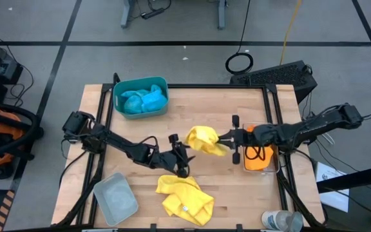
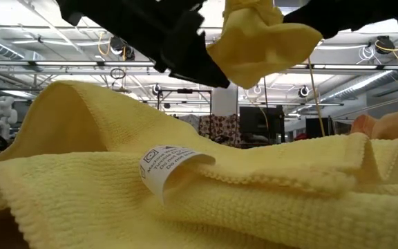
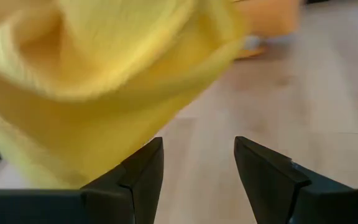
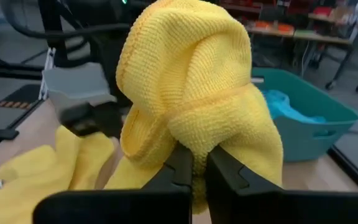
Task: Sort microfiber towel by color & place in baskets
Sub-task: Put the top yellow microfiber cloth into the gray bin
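Yellow towel held above the tabletop [image 1: 237, 187]

My right gripper [image 1: 222, 138] has its jaws clamped on a yellow towel [image 1: 205, 140], lifted beside the clear basket [image 1: 261, 156]. My left gripper [image 1: 184, 154], jaws apart, is just beside it; the second yellow towel [image 1: 184, 197] lies nearer.

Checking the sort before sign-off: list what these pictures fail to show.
- Clear basket, high view: the right arm covers part of it, so its orange towel count is hidden.
- Low view: the lying yellow towel blocks all baskets.
- Left wrist view: the held yellow towel is blurred.
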